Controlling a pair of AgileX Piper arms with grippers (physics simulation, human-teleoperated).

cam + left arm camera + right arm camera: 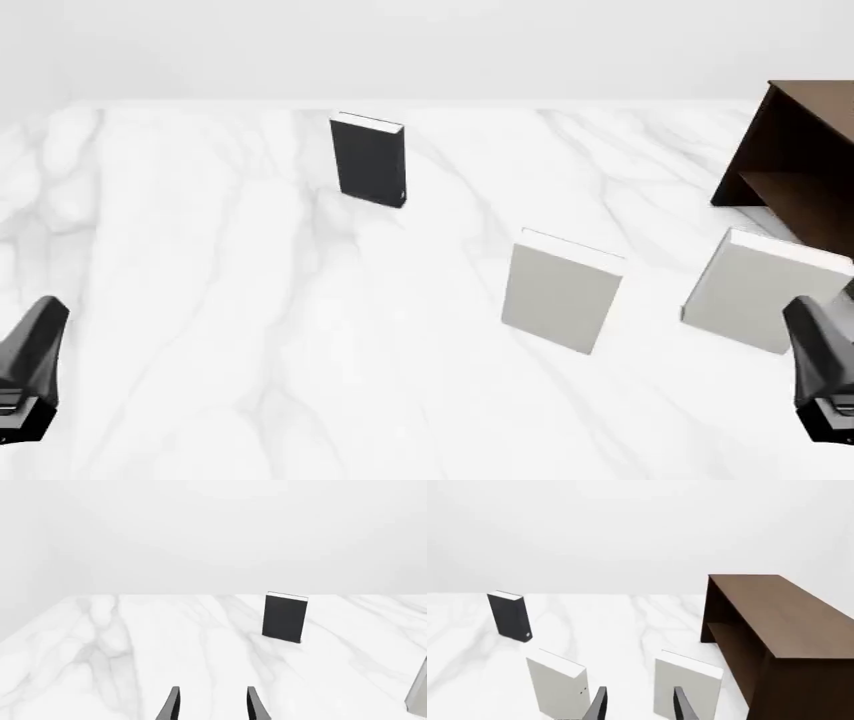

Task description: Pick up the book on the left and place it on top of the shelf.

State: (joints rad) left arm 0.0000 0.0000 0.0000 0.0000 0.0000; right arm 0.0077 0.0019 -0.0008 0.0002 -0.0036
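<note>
While the black book (368, 160) stands upright and free at the table's (240, 350) far left, well apart from the shelf (801, 160) at far right, the left gripper (210, 705) waits short of it, fingers parted and empty, well placed to approach.

The shelf (798, 165) is cut off by the front view's right edge. Both wrist views crop the finger bases. Book titles are illegible.
</note>
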